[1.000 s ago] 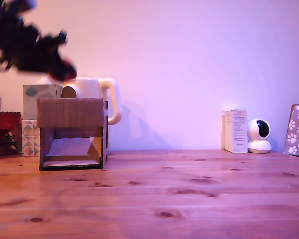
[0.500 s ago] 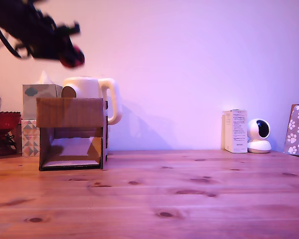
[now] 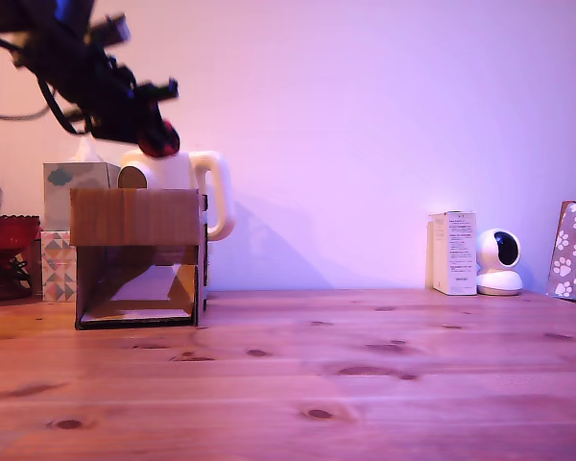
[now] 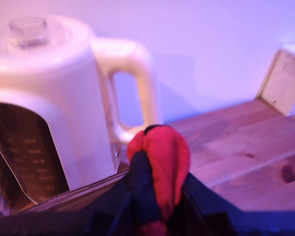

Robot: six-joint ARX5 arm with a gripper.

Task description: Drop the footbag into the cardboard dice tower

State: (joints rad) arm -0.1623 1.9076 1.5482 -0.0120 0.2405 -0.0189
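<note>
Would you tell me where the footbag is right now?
In the exterior view's upper left, the footbag sits in the gripper, above the cardboard dice tower, before the kettle.
</note>
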